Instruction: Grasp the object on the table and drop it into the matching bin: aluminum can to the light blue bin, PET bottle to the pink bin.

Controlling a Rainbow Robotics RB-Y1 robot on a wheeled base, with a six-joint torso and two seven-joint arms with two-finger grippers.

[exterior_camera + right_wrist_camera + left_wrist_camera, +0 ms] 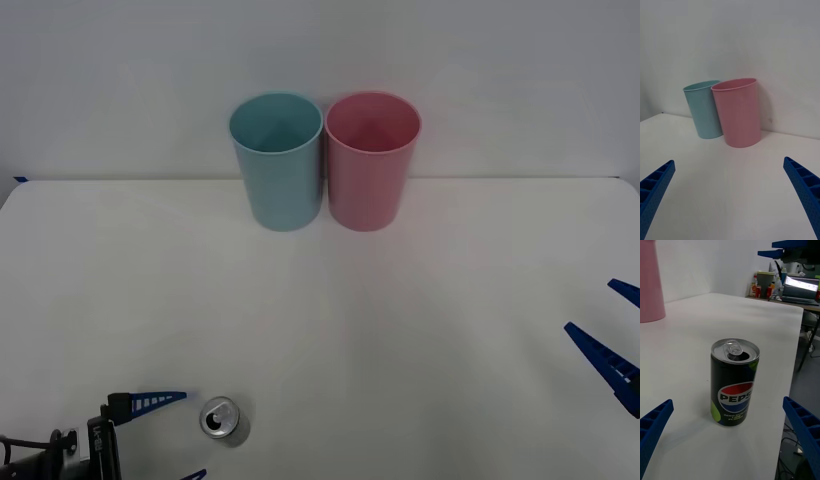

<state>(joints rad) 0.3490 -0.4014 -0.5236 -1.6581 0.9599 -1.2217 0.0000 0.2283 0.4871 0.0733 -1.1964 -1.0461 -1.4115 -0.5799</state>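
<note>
At the near left corner of the table [120,300], the left gripper [170,435] sat low with its blue ribbed fingers [653,427] spread wide, holding nothing. Just to its right, in line with the gap between the fingers and touching neither, the can [222,420] stood upright near the table's front edge. Can noted as small: silver top, pull tab over an opened mouth, black body with a red, white and blue Pepsi globe and lime-green patches low on the side. Farther back, near the middle of the far edge, the light blue bin [277,160] stood upright with the pink bin [371,160] just beside it on the right, rims close or touching. At the right edge, the right gripper [615,335] hovered above the table, fingers wide apart, nothing between them, well apart from can and bins.
</note>
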